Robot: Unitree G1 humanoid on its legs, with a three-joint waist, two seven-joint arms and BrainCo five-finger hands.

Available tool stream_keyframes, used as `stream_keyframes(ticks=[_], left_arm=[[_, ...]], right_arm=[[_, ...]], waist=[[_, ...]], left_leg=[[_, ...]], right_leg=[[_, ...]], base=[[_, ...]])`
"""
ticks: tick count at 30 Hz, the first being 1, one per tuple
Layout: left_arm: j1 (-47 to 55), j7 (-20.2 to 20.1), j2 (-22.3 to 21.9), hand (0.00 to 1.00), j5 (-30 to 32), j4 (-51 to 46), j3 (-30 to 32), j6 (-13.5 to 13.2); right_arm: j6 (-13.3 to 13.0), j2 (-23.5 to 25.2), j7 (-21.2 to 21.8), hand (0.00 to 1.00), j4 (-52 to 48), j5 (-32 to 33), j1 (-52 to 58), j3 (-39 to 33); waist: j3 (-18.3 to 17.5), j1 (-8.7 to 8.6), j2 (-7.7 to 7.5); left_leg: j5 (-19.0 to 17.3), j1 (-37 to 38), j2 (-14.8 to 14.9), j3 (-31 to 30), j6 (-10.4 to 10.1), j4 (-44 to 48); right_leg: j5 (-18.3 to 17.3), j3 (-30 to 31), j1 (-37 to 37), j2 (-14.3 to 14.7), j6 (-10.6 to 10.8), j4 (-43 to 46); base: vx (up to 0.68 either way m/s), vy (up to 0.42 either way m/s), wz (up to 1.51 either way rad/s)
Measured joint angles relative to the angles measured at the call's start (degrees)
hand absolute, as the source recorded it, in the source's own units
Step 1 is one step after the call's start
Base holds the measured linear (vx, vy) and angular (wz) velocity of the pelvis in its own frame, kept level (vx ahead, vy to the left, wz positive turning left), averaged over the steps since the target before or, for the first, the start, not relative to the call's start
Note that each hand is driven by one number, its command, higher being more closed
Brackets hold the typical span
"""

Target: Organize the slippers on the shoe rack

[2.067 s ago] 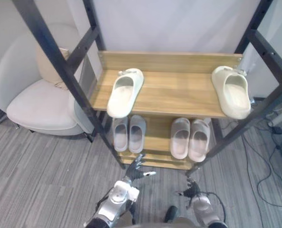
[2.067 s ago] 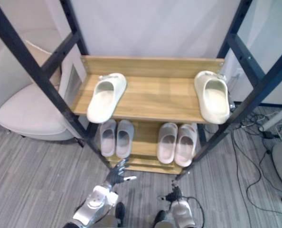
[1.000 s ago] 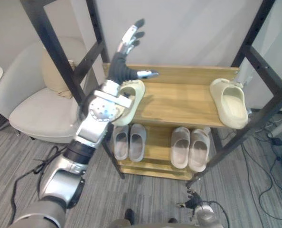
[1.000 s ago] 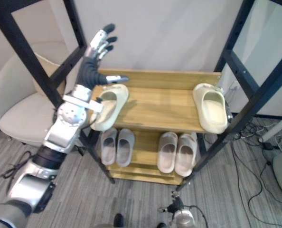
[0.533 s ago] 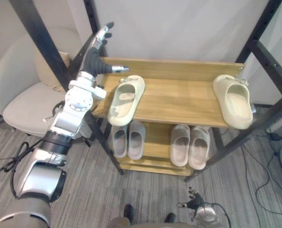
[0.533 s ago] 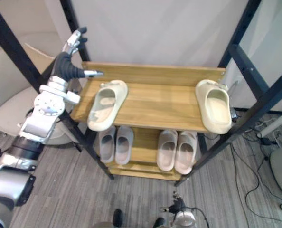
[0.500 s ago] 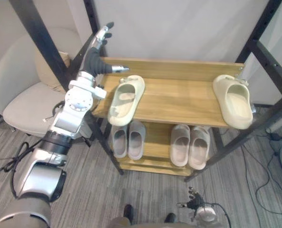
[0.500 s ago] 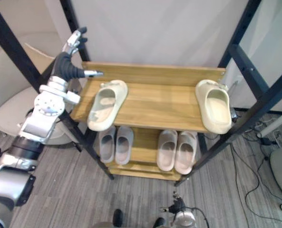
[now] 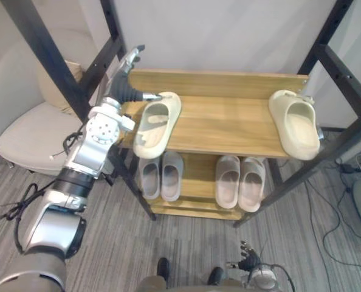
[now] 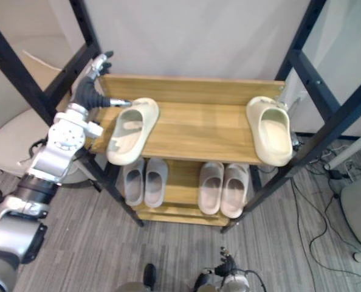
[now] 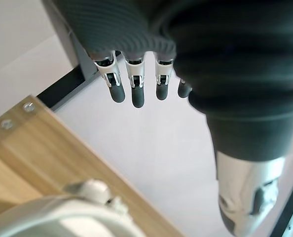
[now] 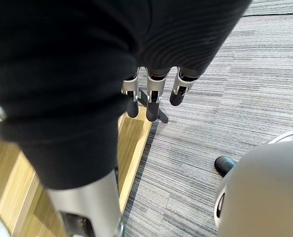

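Two cream slippers lie on the wooden top shelf (image 9: 229, 125) of the shoe rack. The left cream slipper (image 9: 156, 125) sits askew, its near end hanging over the shelf's front edge; the right cream slipper (image 9: 296, 125) is at the far right. My left hand (image 9: 124, 84) is open at the left slipper's far end, fingers straight and raised, thumb stretched toward the slipper's rim; I cannot tell whether it touches. The left wrist view has the same slipper (image 11: 82, 210) below straight fingers (image 11: 136, 91). My right hand (image 9: 248, 265) hangs low near the floor, fingers (image 12: 151, 101) relaxed, holding nothing.
A grey pair (image 9: 160, 176) and a pinkish pair (image 9: 240, 182) of slippers stand on the lower shelf. Black slanted frame posts (image 9: 59, 67) flank the rack on both sides. A pale armchair (image 9: 28, 131) stands left of it. Cables (image 9: 344, 201) lie on the carpet at right.
My left hand has come down from above the rack's left corner to the far end of the left cream slipper. The right hand stays low; the view has shifted a little.
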Motion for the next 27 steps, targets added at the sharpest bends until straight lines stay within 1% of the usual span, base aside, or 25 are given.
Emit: stream_keyframes(ticks=[6,9,12,18,21,24,27], left_arm=[[-0.7,0.0,-0.5,0.00,1.3,1.4,-1.1,0.5],[-1.1,0.0,-0.7,0.00,3.8,2.5,-1.3,0.8],[-1.9,0.0,-0.9,0.00,5.8,4.6,-1.6,1.5],[-2.0,0.0,-0.9,0.00,9.5,4.6,-1.6,1.6],[-2.0,0.1,-0.9,0.00,9.6,4.6,-1.2,1.7],[-2.3,0.5,-0.9,0.00,9.7,4.6,0.2,1.7],[-2.3,0.5,-0.9,0.00,9.7,4.6,1.2,2.3]], right_arm=[[0.0,0.3,-0.1,0.00,-0.9,0.0,0.4,-0.1],[0.0,0.8,-0.2,0.00,-2.3,0.0,0.4,-0.2],[0.0,1.4,-0.3,0.00,-2.2,0.0,0.6,-0.2],[0.0,1.5,-0.3,0.00,-2.2,-0.1,0.5,-0.2],[0.0,1.5,-0.4,0.00,-2.2,-0.1,0.5,-0.2],[0.0,1.5,-0.5,0.00,-2.2,-0.1,0.4,-0.2],[0.0,1.5,-0.5,0.00,-2.2,-0.1,0.5,-0.2]], waist=[[0.5,-0.13,-0.68],[0.8,-0.12,-1.23],[0.8,-0.38,-1.24],[0.9,-0.36,-1.22],[1.1,-0.34,-1.20],[2.2,-0.23,-1.19],[2.2,-0.23,-1.17]], left_leg=[[0.1,-0.4,0.1,1.5,0.0,0.1],[0.1,-0.6,0.1,2.5,0.0,0.1],[0.0,-0.5,0.1,2.6,0.1,0.1],[0.0,-0.5,0.1,3.0,0.1,0.1],[0.0,-0.5,0.1,3.0,0.1,0.1],[0.0,-0.5,0.1,3.0,0.1,0.1],[0.0,-0.5,0.1,3.0,0.1,0.1]], right_leg=[[0.0,1.1,-1.2,-0.1,0.0,0.5],[-0.1,2.1,-2.2,-0.2,-0.1,1.1],[-0.2,2.2,-2.3,-0.2,0.0,1.2],[-0.4,2.7,-2.8,-0.4,-0.1,2.0],[-0.4,2.7,-2.9,-0.4,-0.1,2.0],[-0.4,2.7,-2.9,-0.4,-0.1,2.0],[-0.4,2.6,-2.9,-0.4,-0.1,2.0]], base=[[0.02,-0.011,-0.10],[0.02,-0.009,-0.14],[0.00,-0.002,-0.03],[0.00,-0.007,-0.04],[0.00,0.000,0.00],[0.00,0.000,0.00],[0.01,-0.002,0.00]])
